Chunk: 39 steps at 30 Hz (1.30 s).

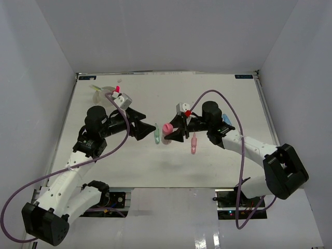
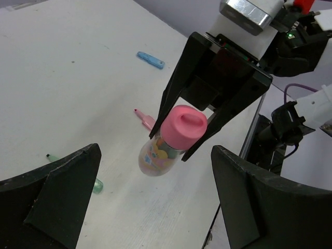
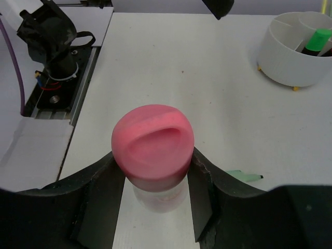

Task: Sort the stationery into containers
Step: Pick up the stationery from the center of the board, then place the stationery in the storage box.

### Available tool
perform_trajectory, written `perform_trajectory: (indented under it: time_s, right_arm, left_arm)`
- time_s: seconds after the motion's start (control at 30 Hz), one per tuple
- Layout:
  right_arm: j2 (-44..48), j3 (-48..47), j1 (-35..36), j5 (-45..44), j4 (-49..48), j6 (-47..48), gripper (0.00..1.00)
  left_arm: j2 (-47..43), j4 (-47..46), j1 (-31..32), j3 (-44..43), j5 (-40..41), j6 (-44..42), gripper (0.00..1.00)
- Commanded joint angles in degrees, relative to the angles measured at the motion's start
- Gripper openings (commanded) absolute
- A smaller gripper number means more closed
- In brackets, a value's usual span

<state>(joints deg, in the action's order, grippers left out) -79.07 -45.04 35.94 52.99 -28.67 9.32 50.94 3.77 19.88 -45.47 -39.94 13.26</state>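
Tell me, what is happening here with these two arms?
The right end effector grips a clear plastic tube with a pink cap, apparently lifted off the white table. The left end effector is wide open and empty, facing the tube. A pale green marker, a pink marker and a small blue item lie on the table, unsorted. The round white plastic organiser cup stands at the far left, with a green-capped marker inside.

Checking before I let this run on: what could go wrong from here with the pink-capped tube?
1. The right hand pinches the pink-capped tube only just under its cap, above the table; it could slip and fall.
2. The left hand stands open opposite; closing off-centre might knock the tube loose.
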Motion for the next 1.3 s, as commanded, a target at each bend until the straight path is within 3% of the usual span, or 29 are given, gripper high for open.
perform_trajectory:
  time_s: [0.0, 0.33, 0.5, 0.6, 1.27]
  right_arm:
    - [1.37, -3.91, 1.67, 2.64, 1.68, 0.87, 0.29]
    - [-2.23, -7.16, 2.47, 1.94, 1.86, -2.55, 0.29]
    - [-3.64, -8.66, 2.55, 1.15, 3.96, -2.38, 0.28]
    - [-3.73, -8.75, 2.55, 1.15, 3.97, -2.55, 0.28]
    - [-4.78, -8.49, 2.55, 3.34, 0.45, -5.98, 0.27]
  left_arm:
    - [-0.23, -1.22, 2.44, -0.93, -2.33, -0.95, 0.98]
    - [2.84, -1.22, 8.86, -1.72, 5.66, -1.65, 0.97]
    - [4.87, -0.87, 10.71, -2.78, 8.91, -2.8, 0.87]
    - [6.01, -0.87, 10.97, -3.22, 9.09, -3.24, 0.79]
    - [10.41, -2.19, 12.73, -4.1, 7.34, -3.15, 0.6]
